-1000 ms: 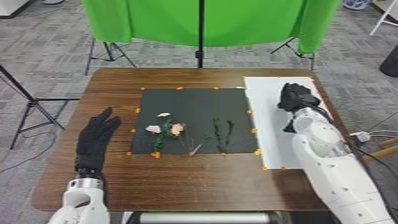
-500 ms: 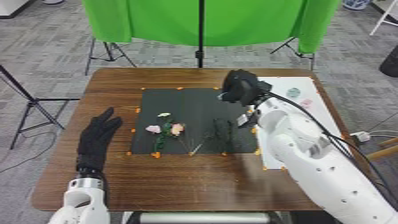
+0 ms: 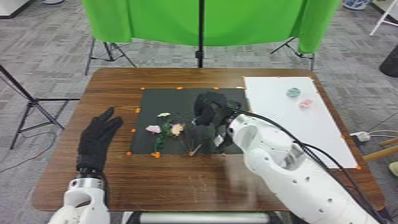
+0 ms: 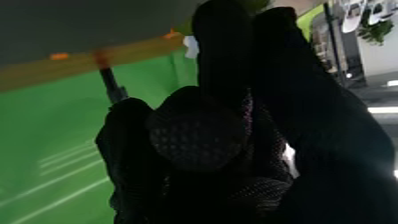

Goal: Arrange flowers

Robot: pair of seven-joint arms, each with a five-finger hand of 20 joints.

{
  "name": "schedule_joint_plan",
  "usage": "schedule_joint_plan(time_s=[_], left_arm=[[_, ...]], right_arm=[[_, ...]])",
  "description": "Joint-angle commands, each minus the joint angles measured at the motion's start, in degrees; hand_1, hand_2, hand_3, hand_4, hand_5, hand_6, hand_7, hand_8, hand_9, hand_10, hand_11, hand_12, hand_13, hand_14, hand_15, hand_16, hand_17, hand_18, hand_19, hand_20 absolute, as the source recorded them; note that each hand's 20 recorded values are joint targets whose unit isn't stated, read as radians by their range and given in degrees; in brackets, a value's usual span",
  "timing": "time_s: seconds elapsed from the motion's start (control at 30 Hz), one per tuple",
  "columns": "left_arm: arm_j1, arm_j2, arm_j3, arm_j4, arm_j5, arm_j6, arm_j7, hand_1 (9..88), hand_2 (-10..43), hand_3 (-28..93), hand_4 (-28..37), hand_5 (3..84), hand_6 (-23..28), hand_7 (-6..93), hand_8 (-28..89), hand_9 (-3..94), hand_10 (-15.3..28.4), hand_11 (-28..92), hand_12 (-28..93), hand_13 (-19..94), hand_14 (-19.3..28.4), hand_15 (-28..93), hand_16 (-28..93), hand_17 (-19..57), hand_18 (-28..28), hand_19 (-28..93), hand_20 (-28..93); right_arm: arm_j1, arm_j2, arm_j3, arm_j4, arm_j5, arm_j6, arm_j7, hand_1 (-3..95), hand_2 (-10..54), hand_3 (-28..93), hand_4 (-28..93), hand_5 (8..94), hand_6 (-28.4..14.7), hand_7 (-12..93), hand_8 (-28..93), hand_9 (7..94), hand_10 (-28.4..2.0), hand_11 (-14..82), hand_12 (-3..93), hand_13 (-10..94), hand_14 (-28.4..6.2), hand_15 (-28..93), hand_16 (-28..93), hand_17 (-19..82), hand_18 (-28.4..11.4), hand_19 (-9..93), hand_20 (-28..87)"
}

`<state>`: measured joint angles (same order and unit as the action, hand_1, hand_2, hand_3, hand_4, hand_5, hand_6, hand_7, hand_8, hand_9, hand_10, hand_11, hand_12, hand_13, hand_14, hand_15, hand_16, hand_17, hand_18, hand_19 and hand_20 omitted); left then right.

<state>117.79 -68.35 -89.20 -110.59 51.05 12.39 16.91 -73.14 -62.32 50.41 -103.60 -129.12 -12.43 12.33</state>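
At the table's (image 3: 169, 190) nine o'clock, the left hand (image 3: 95, 135) lies open, empty. Toward the mat's (image 3: 185, 97) eight o'clock, the flowers (image 3: 154, 129) look light, easily bruised; pinch their stems (image 3: 160, 143). Near the table's middle is the right hand (image 3: 210, 106); its opening and hold I can't tell.

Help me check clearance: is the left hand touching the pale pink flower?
Apart: the head view shows brown table and dark mat between the left hand and the pale pink flower.
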Motion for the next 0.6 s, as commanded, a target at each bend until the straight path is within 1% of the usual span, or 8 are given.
schedule_joint_plan(time_s=[0.03, 0.13, 0.3, 0.37, 0.43, 0.5, 0.53, 0.6], left_arm=[[0.85, -0.75, 0.75, 1.34, 0.27, -0.75, -0.51, 20.0, 2.0, 66, -27.0, 46.0, 3.1, 9.5, -6, 45.4, 13.5, 17, 14, 36, 15.0, 10, 2, 5.8, 11.5, 4, 19], [0.59, -0.73, 0.84, 1.46, 0.28, -0.91, -0.45, 20.0, 2.0, 66, -26.9, 45.9, 3.0, 9.5, -6, 45.4, 13.4, 17, 14, 36, 14.9, 10, 2, 5.8, 11.5, 4, 19], [0.58, -0.72, 0.71, 1.49, 0.30, -0.90, -0.59, 20.0, 1.9, 66, -26.8, 45.8, 3.0, 9.4, -6, 45.3, 13.4, 17, 14, 36, 14.9, 10, 2, 5.3, 12.0, 4, 19], [0.64, -0.78, 0.66, 1.49, 0.20, -0.92, -0.55, 19.9, 1.8, 66, -26.8, 45.6, 2.9, 9.4, -6, 45.3, 13.4, 17, 14, 36, 14.9, 10, 2, 5.2, 12.0, 4, 19], [0.67, -0.80, 0.64, 1.36, 0.33, -0.71, -0.86, 20.0, 1.9, 66, -26.8, 45.6, 2.9, 9.4, -6, 45.3, 13.4, 17, 14, 36, 14.8, 10, 2, 5.2, 12.0, 4, 19], [0.66, -0.77, 0.60, 1.38, 0.29, -0.88, -0.79, 20.0, 1.8, 66, -26.8, 45.5, 2.9, 9.4, -6, 45.3, 13.4, 17, 14, 36, 14.9, 10, 2, 5.1, 12.1, 4, 19], [0.60, -0.77, 0.60, 1.40, 0.37, -0.83, -0.83, 20.0, 1.8, 66, -26.8, 45.5, 2.9, 9.4, -6, 45.3, 13.4, 17, 14, 36, 14.9, 10, 2, 5.1, 12.1, 4, 19], [0.71, -0.74, 0.57, 1.33, 0.29, -0.80, -0.78, 20.1, 1.8, 66, -26.7, 45.6, 3.0, 9.3, -6, 45.4, 13.4, 17, 14, 36, 14.9, 10, 2, 5.0, 12.1, 5, 19]], right_arm=[[-0.22, -1.45, -0.74, 1.35, -0.91, -0.28, -0.72, 57.4, -9.5, 52, -12, 77.0, 0.2, 21, 10, 88.5, -9.2, 21.6, 36.3, 92, -0.8, 58, 36, 65, -10.1, 93, 56], [-0.06, -2.04, -0.91, 1.96, -0.88, -0.12, -0.77, 56.8, -9.5, 52, -12, 76.7, 0.2, 21, 10, 88.2, -9.3, 22.3, 35.7, 92, -0.8, 58, 36, 65, -10.2, 93, 56], [-0.30, -2.44, -0.81, 2.07, -0.36, -0.53, -0.76, 53.4, -9.5, 51, -12, 75.0, -0.4, 20, 10, 86.4, -10.0, 27.2, 28.4, 91, -1.0, 59, 36, 64, -10.4, 93, 57], [-0.50, -2.56, -0.34, 2.17, -1.10, -1.82, -1.66, 52.3, -9.5, 51, -12, 74.4, -0.6, 19, 10, 86.1, -10.1, 27.6, 27.4, 91, -1.1, 59, 36, 64, -10.4, 93, 57], [-0.56, -2.61, 0.06, 2.24, -1.20, -2.96, -1.74, 45.8, -9.5, 56, -12, 72.0, -0.1, 19, 7, 84.9, -10.4, 28.4, 26.1, 91, -1.5, 59, 36, 64, -10.9, 93, 57], [-0.66, -2.61, 0.43, 2.38, -1.51, -3.10, -2.20, 40.6, -9.5, 60, -13, 71.0, 0.5, 19, -2, 84.3, -10.6, 28.8, 25.9, 90, -2.0, 59, 36, 63, -11.3, 93, 58], [-0.64, -2.62, 0.67, 2.38, -1.45, -3.44, -2.19, 38.9, -9.5, 61, -13, 70.8, 0.5, 20, -7, 84.2, -10.8, 28.8, 25.9, 90, -2.1, 60, 35, 63, -11.5, 93, 58], [-0.61, -2.43, 0.80, 2.43, -1.75, -2.90, -2.31, 37.8, -9.5, 62, -13, 70.3, 0.5, 20, -9, 84.0, -11.2, 29.1, 26.1, 90, -2.3, 60, 35, 62, -11.8, 93, 58]])
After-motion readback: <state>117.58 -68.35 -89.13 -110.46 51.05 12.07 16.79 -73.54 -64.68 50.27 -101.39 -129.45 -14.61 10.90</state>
